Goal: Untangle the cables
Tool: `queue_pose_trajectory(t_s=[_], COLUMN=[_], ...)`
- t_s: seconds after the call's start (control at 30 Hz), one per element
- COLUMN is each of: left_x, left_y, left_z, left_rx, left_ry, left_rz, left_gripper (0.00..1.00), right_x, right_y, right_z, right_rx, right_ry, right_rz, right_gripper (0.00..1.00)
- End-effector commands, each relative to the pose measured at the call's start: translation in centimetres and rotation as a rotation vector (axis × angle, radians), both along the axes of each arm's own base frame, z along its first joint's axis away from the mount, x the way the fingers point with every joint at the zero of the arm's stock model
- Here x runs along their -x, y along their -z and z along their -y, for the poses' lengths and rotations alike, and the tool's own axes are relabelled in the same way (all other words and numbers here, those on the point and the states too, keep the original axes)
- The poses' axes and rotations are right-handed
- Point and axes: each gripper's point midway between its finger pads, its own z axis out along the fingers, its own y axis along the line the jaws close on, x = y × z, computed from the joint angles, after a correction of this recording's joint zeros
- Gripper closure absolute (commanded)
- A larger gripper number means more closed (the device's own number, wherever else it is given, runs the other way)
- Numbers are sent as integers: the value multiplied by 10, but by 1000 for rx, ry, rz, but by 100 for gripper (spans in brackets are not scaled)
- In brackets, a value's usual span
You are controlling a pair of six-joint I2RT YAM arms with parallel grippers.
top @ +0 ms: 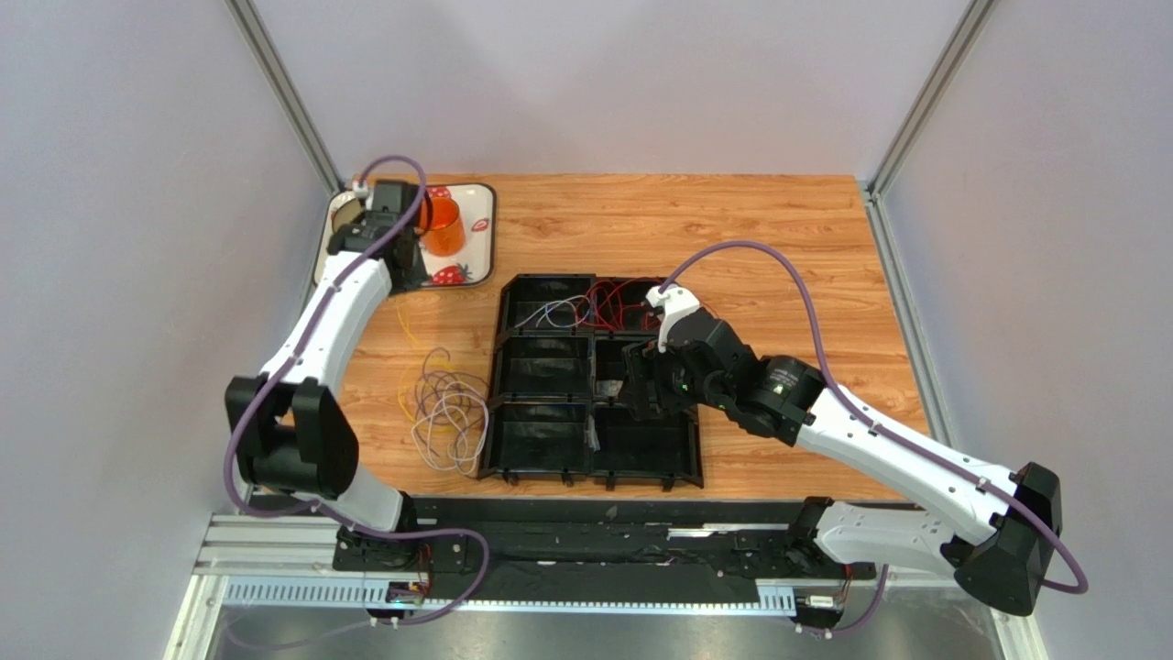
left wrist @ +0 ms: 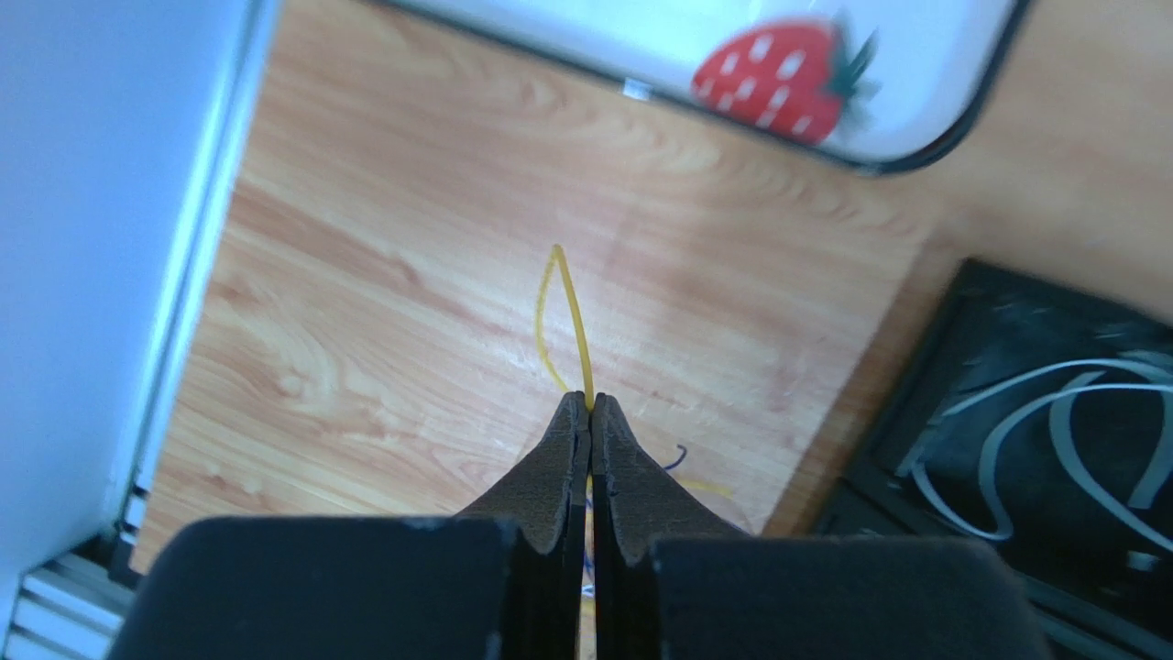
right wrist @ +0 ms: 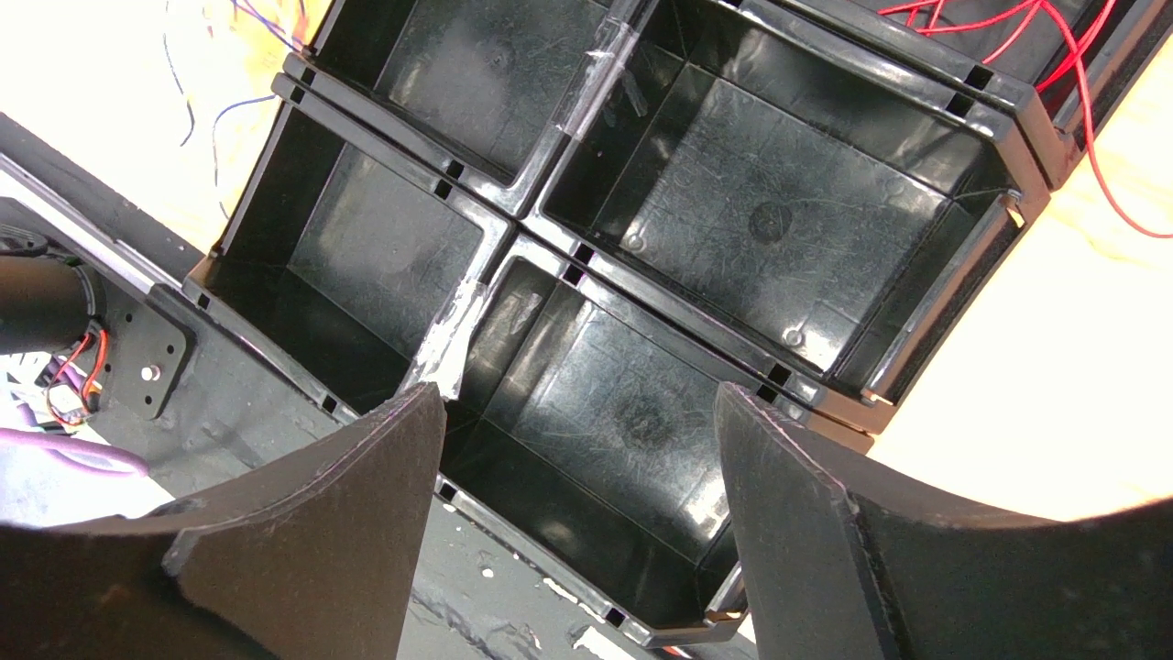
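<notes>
We find the left claw [left wrist: 589,402] closed, its tips pinching the yellow cable [left wrist: 576,316]. That cable loops out from the tips over the wooden surface [left wrist: 386,275], left of the black divided tray [top: 537,437]. The right claw [right wrist: 576,402] hangs above the tray's near compartments, jaws spread wide, holding nothing. The loose cables [top: 448,413] lie coiled just left of the tray. Red cables [top: 616,296] and white cables [top: 551,314] sit in its far compartments.

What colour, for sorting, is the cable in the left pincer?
Yellow cable, clearest in left wrist view.
</notes>
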Motion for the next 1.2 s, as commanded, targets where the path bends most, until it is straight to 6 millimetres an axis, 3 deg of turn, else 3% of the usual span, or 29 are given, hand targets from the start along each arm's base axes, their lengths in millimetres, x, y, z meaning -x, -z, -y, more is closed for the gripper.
queue_pose_trajectory(t_s=[0.0, 0.03, 0.27, 0.43, 0.47, 0.53, 0.57, 0.7, 0.9, 0.93, 1.03, 1.17], left_x=[14, 17, 49, 73, 89, 94, 107, 131, 163, 170, 177, 180], left_y=[-109, -132, -239, -317, -333, -343, -351, -357, -386, -396, -399, -388], left_z=[-12, -13, -12, 36, 40, 47, 49, 89, 117, 120, 121, 119], left_rx=[-52, -54, -42, 118, 131, 140, 148, 254, 276, 275, 284, 304], left_ry=[18, 25, 70, 330, 366, 411, 431, 662, 885, 909, 915, 894], left_rz=[205, 241, 479, 779, 849, 925, 968, 1036, 1148, 1190, 1211, 1208], left_gripper=[100, 100, 100, 100, 100, 100, 100, 100, 100, 100, 100, 100], right_x=[-4, -3, -3, -3, -2, -1, 2, 12, 22, 25, 24, 17], right_y=[-14, -14, -16, -17, -18, -22, -24, -42, -68, -72, -87, -103], right_z=[-10, -11, -16, -19, -21, -26, -30, -44, -63, -67, -81, -101], right_rx=[-64, -69, -86, -104, -111, -135, -154, -240, -332, -349, -406, -474], right_ry=[-6, -4, -10, -10, -21, -39, -59, -141, -249, -276, -324, -339], right_rz=[26, 21, 12, 6, 3, 4, 1, 1, 16, 14, 37, 41], right_gripper=[24, 24, 25, 25, 25, 25, 25, 25, 24, 23, 21, 20])
